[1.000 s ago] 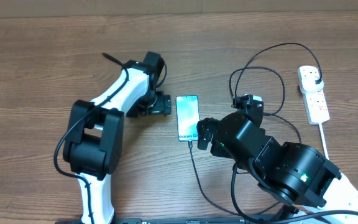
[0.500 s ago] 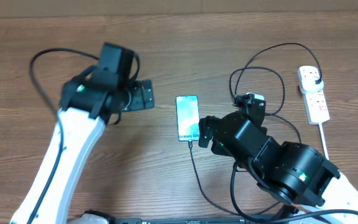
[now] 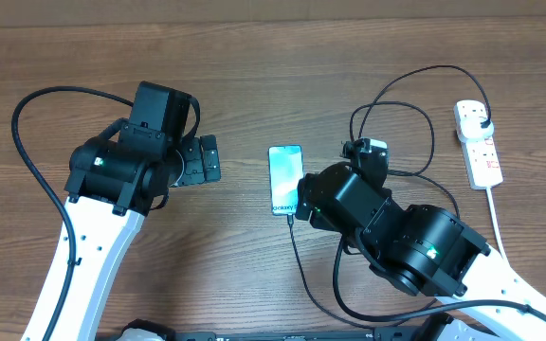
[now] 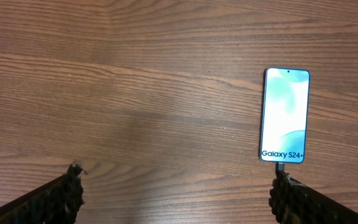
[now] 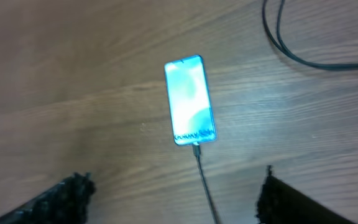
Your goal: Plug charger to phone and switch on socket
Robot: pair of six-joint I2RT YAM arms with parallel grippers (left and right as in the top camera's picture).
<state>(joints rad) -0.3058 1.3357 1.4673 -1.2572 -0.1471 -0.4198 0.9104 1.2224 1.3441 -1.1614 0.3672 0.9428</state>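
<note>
Wooden table [image 3: 273,57], phone [image 3: 286,179] lying flat (screen lit), charger cable [image 5: 204,180] in its lower end, white socket [image 3: 479,144] well apart

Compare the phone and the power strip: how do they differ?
The phone shows a lit cyan screen; the power strip is white with red markings. The phone lies mid-table, the power strip near the right edge. A thin black cable meets the phone's lower edge; a thick white cord leaves the power strip's. Both lie flat on the table.

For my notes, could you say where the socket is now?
Overhead, the socket lies on the right side, right of the right arm, with the charger plugged into its far end.
</note>
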